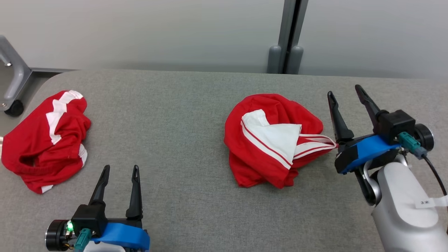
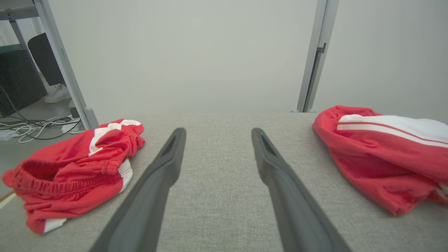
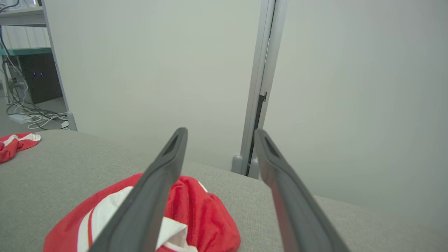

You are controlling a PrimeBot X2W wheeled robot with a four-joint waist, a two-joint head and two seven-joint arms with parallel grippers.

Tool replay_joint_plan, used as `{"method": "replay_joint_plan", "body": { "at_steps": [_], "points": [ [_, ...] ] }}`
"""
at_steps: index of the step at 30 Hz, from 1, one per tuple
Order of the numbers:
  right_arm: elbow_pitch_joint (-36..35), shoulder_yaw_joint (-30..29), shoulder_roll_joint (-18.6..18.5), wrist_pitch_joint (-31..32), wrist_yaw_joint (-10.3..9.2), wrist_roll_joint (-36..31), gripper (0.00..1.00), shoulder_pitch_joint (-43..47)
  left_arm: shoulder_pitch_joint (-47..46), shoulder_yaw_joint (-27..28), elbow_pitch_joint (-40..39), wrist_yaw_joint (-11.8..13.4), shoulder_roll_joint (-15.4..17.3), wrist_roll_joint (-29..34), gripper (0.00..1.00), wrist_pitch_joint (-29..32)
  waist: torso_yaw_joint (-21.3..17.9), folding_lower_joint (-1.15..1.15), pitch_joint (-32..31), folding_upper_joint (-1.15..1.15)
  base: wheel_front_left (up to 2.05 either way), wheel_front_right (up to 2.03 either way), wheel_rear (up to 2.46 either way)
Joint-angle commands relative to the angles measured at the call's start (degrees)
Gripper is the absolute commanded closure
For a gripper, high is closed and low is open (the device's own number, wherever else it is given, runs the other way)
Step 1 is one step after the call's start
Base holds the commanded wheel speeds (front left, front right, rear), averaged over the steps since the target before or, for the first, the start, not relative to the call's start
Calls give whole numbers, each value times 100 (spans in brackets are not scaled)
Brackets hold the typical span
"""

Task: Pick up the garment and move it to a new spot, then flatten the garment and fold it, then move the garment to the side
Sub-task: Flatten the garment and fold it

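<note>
A crumpled red garment with white panels and stripes (image 1: 273, 140) lies right of the table's middle; it also shows as the red garment (image 2: 385, 154) in the left wrist view and the red garment (image 3: 196, 213) in the right wrist view. My right gripper (image 1: 344, 92) stands open just right of it, above the table, with nothing between its fingers. A second crumpled red and white garment (image 1: 45, 140) lies at the table's left edge, the same second garment (image 2: 77, 168) seen from the left wrist. My left gripper (image 1: 120, 169) is open near the front edge, between the two garments.
The grey fabric-covered table (image 1: 175, 122) spans the view, with a pale wall and a grey post (image 1: 288, 35) behind it. A grey frame with a caster (image 1: 14, 87) stands off the table's left corner. Cables (image 2: 31, 127) lie on the floor at left.
</note>
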Motion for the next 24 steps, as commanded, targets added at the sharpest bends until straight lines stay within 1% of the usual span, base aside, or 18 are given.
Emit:
{"method": "replay_joint_plan", "body": {
  "at_steps": [1, 6, 7, 10, 14, 20, 24],
  "points": [
    [292, -41, -93, -10, 3, -29, 0, -184, -108, -19, -23, -19, -11, -20, 0, -15, 136, -1, 120, -1, 0, 0, 0],
    [1466, -52, -186, -5, 2, -58, 0, -606, -201, -80, -38, 9, -15, -14, 0, -15, 294, -1, 285, -1, 0, 0, 0],
    [1466, -52, -186, -5, 2, -58, 0, -606, -201, -80, -38, 9, -15, -14, 0, -15, 294, -1, 285, -1, 0, 0, 0],
    [2109, -27, -254, -6, 2, -5, 0, -811, -267, -122, -56, 14, -20, -31, 0, -16, 353, -1, 404, -1, 0, 0, 0],
    [2803, 90, -205, -8, 2, 53, 0, -945, -304, -136, -76, 39, -22, -46, 0, -15, 359, -1, 510, -1, 0, 0, 0],
    [3559, 369, -67, -7, 2, 236, 0, -985, -392, -156, -33, 39, -26, -36, 0, -15, 259, -1, 530, -1, 0, 0, 0],
    [3870, 631, 43, -6, 2, 355, 0, -899, -394, -171, -52, 48, -26, -34, 0, -15, 182, -1, 470, -1, 0, 0, 0]
  ]
}}
